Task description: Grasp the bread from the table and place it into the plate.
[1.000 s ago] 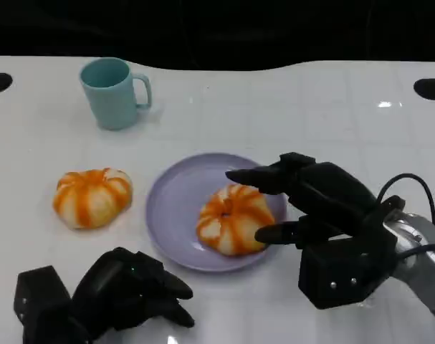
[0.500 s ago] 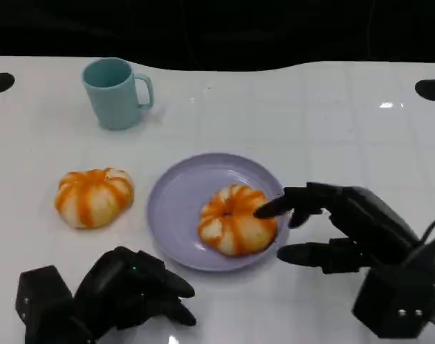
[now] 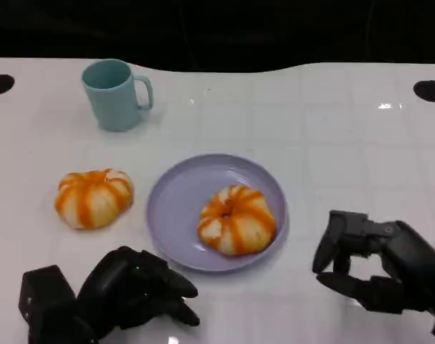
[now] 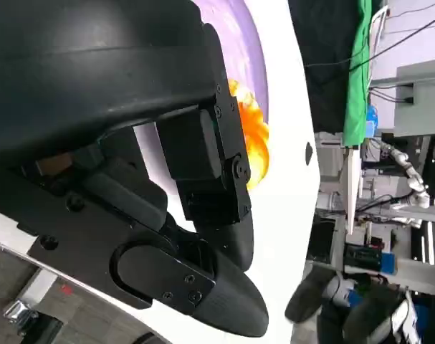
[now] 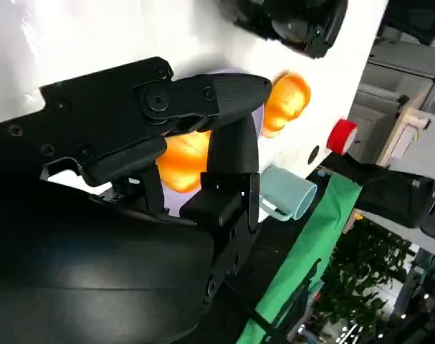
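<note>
**One bun on the plate, a second waits on the table**

At the lower right of the head view, the robot's right hand (image 3: 378,269) hangs well above the white table (image 3: 346,143) with its fingers curled and nearly together, holding nothing; it sits near the right rim of the lilac plate (image 3: 174,208) but apart from it. At the lower left, the left hand (image 3: 124,294) rests low near the front edge, its fingers drawn inward with nothing in them. One orange-striped bread (image 3: 236,219) lies inside the plate, toward its right side. A second bread (image 3: 93,197) sits on the bare table just left of the plate, not touching it. A teal mug (image 3: 115,93) stands at the upper left, well apart from both.

The likeliest trouble, by this reading, is a reach for the second bread clipping the plate's near rim and sliding it, or a soft bun being crushed or rolled by a hard close. Setting it down could also crowd the bun already there. Open table lies to the right and centre top; the front edge is close under both hands.
</note>
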